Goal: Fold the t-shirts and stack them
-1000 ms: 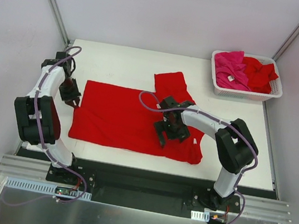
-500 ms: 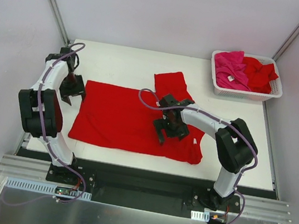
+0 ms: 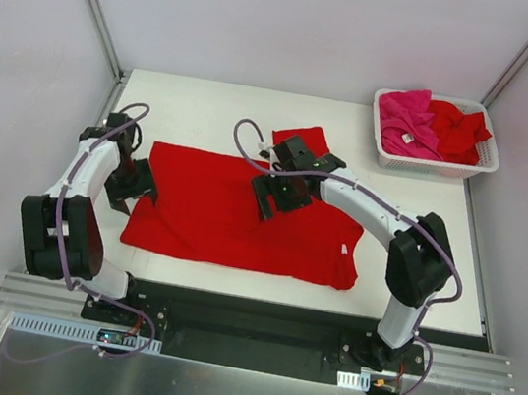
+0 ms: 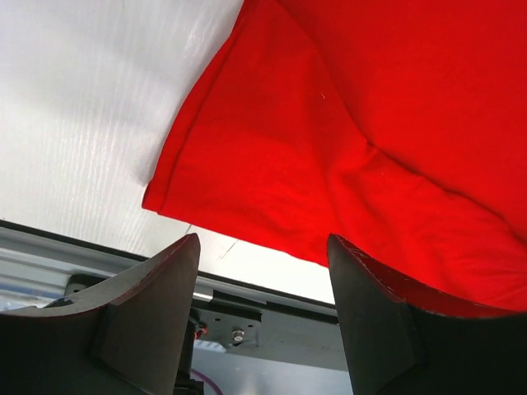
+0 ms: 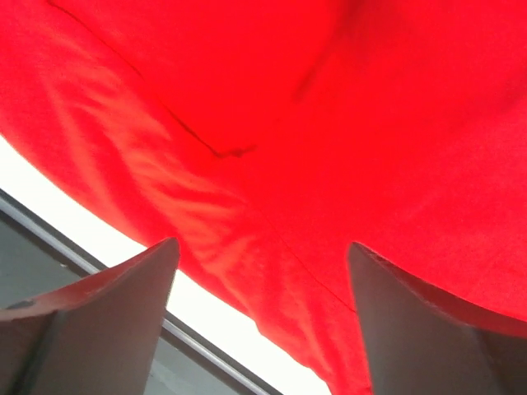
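The left claw (image 4: 263,247) stands wide, nothing between its dark fingers. Its wrist view shows just one hemmed corner of the plain bright red cloth t-shirt (image 4: 370,123), lying on the white surface (image 4: 82,99) beside the near edge. The right claw (image 5: 263,251) is spread wide and empty too, and its wrist view is almost all wrinkled red cloth with a thin strip of white below. Only the top view gives the layout. There the left claw (image 3: 131,188) sits at the shirt's left edge and the right claw (image 3: 270,193) over its far middle, near the sleeve that points away. The shirt lies spread flat mid-surface. Well apart, in the far right corner, a white slotted plastic basket (image 3: 428,166) holds a magenta-pink t-shirt (image 3: 405,119) and another crumpled red t-shirt (image 3: 458,129).
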### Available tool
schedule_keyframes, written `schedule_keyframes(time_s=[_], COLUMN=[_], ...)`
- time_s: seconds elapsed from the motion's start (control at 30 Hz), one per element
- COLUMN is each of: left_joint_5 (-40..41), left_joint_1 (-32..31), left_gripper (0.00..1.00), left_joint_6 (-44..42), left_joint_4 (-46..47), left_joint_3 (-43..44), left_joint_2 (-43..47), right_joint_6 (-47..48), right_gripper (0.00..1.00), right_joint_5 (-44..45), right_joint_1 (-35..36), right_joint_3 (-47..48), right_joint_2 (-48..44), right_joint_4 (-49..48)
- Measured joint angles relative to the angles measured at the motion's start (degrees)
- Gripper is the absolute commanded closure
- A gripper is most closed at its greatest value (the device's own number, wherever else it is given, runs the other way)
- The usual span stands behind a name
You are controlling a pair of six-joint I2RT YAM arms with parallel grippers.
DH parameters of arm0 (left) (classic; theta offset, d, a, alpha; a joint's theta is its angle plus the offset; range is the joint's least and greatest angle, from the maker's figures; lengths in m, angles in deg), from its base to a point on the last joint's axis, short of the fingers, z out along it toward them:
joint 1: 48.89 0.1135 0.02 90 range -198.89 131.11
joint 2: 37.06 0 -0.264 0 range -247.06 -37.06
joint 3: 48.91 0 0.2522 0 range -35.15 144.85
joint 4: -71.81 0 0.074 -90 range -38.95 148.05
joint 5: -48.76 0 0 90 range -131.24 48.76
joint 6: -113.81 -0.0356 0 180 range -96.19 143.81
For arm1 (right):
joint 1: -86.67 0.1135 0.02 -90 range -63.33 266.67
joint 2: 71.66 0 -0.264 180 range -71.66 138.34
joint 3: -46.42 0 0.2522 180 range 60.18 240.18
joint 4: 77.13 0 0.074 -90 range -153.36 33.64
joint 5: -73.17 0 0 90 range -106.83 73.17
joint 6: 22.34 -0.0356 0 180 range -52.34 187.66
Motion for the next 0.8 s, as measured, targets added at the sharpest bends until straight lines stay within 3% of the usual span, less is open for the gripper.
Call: schedule_keyframes(time_s=[0.13,0.37,0.8], left_joint_5=[0.02,-1.09,-3.28], left_joint_1=[0.04,0.46,0.44], left_gripper=[0.36,0.36,0.36], left_joint_6=[0.63,2.71,3.52], left_joint_4=[0.85,1.42,1.51], left_joint_3=[-1.66,-3.61,-3.78], left_joint_2=[3.93,6.93,8.7], right_joint_6=[1.18,3.34,6.1], right_gripper=[0.41,0.37,0.36], right_joint_5=[-0.5,-0.85,0.24], right_joint_1=[2.38,6.29,6.71], right_joint_3=[3.04,4.59,4.61], right_joint_2=[0.72,6.78,11.17], right_joint_4=[-0.39,-0.79,-0.79])
